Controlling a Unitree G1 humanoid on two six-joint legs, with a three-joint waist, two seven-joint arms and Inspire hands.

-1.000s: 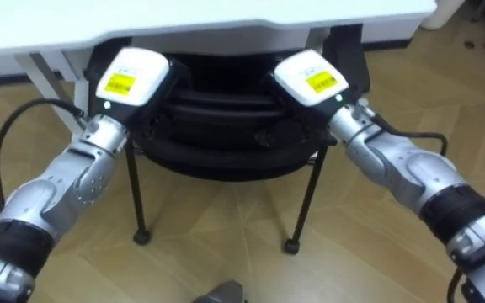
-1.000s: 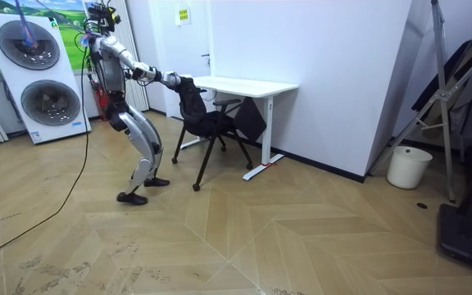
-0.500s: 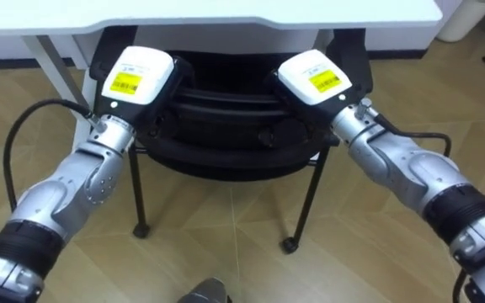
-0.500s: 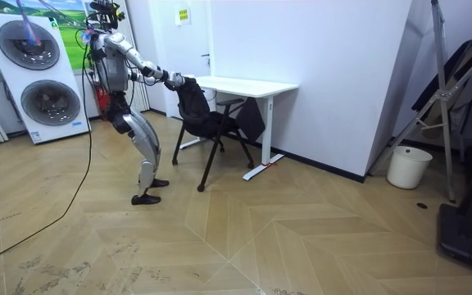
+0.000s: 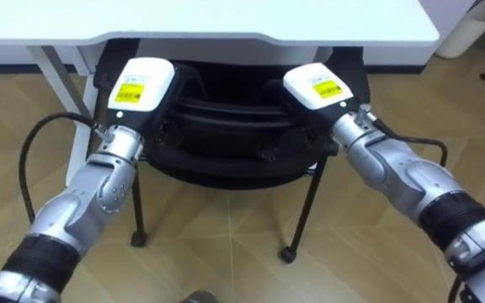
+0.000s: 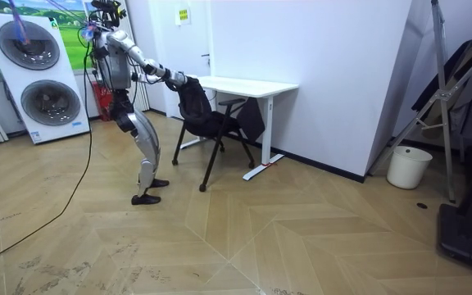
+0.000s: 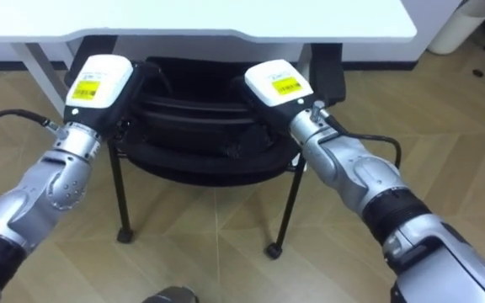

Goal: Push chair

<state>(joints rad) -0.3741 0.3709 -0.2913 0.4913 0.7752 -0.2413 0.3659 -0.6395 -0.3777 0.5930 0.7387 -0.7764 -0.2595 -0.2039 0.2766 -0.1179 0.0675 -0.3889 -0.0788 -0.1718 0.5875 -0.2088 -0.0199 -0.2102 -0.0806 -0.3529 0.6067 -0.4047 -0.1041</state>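
Observation:
The black chair (image 5: 226, 168) stands on thin metal legs, its seat partly under the white desk (image 5: 226, 21). Both my hands rest against the top of its backrest (image 5: 226, 114). My left hand (image 5: 141, 84) is at the backrest's left end and my right hand (image 5: 317, 84) at its right end, white backs up. In the right eye view the left hand (image 7: 99, 80) and right hand (image 7: 274, 82) sit on the chair (image 7: 200, 160) the same way. In the room view I stand behind the chair (image 6: 207, 123), arms stretched out to it.
The desk's white leg (image 5: 57, 76) comes down at the chair's left. A dark bag (image 6: 248, 123) sits under the desk (image 6: 244, 84). A white bin (image 6: 406, 166) stands by the wall, stacked washing machines (image 6: 39, 74) behind me. Wooden floor lies all around.
The chair has slid farther under the desk with both hands on its backrest. In the room view I have stepped forward after it and stand more upright.

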